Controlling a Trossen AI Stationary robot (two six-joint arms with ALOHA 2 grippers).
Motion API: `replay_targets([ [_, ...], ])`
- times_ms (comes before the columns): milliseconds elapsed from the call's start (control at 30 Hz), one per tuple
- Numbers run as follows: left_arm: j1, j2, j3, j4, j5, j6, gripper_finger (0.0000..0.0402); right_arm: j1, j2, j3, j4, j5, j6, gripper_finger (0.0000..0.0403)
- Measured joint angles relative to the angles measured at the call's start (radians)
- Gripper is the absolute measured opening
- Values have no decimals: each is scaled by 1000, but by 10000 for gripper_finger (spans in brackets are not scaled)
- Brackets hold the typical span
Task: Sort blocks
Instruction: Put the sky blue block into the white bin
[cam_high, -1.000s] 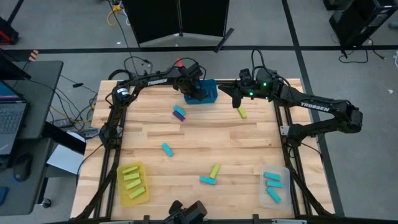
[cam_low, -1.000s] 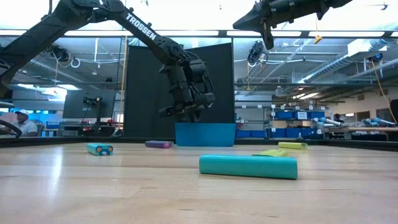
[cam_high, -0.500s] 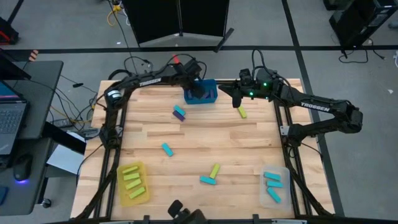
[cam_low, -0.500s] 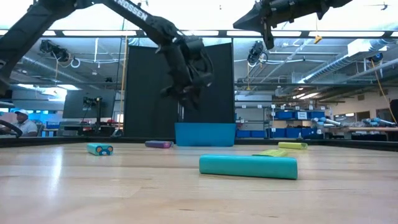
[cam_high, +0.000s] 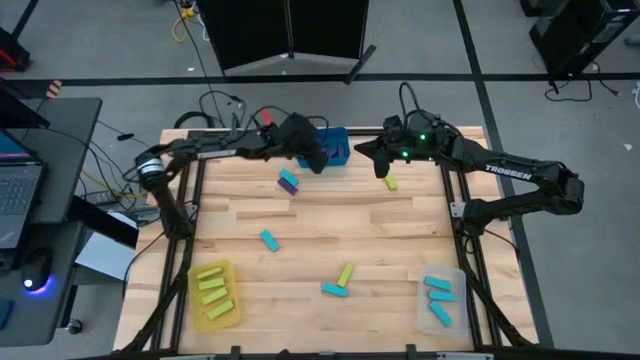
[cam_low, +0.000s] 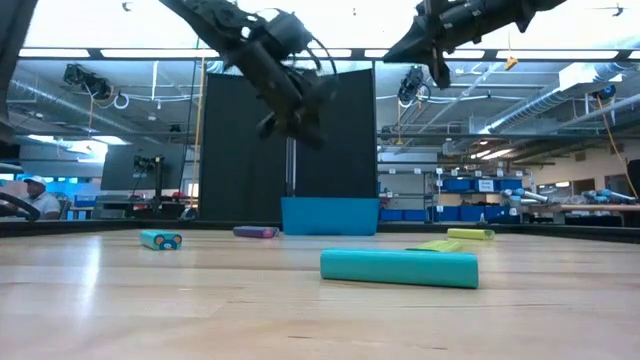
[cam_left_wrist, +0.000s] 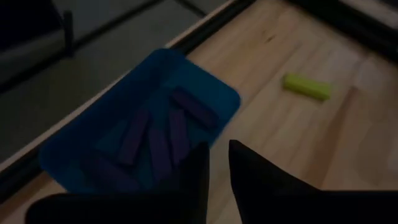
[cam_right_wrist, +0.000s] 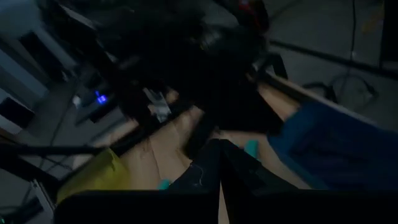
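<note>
**Operator:** State of both sets of jaws?

**Technician:** The left gripper (cam_high: 318, 160) hangs above the tabletop (cam_high: 400, 240) at the near-left edge of the blue bin (cam_high: 338, 146). Its jaws stand narrow, a slim gap between the tips, with nothing between them. The right gripper (cam_high: 378, 164) hovers above the lime block (cam_high: 390, 182) at the far right; its jaws are closed together and empty.

**Operator:** Where are the blocks?

**Technician:** Several purple bars (cam_left_wrist: 186, 106) lie flat inside the blue bin. On the tabletop, a purple block and a cyan one (cam_high: 288, 181) lie touching near the bin. A cyan block (cam_high: 268, 240) sits mid-left, and a lime-and-cyan pair (cam_high: 340, 282) lies touching at the near centre. The yellow bin (cam_high: 193, 300) at near left holds lime bars; the clear bin (cam_high: 421, 305) at near right holds cyan ones.

**Operator:** How should the next pick be done?

**Technician:** Judged from position, the touching purple block is the left arm's nearest target. Open the jaws wide, align across the short axis, descend squarely, avoid nudging the cyan neighbour.

**Operator:** Materials?

**Technician:** Bars are smooth, oblong, matte. Bins are rectangular with low walls. The tabletop is planked wood.
</note>
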Motion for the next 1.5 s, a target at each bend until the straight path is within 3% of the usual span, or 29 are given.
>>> replay_targets([
  [267,-57,-171,-269,257,-28,-14,55,15,0,0,-133,9,3,26],
  [533,-92,-254,-420,354,-30,-52,55,69,0,0,-310,31,0,36],
  [867,-108,-278,-501,469,-28,-60,55,204,0,0,-563,42,149,68],
  [1033,-108,-279,-502,472,-13,-54,55,286,0,0,-653,102,246,94],
  [1500,-80,-279,-502,463,200,28,35,539,16,0,-727,164,525,163],
])
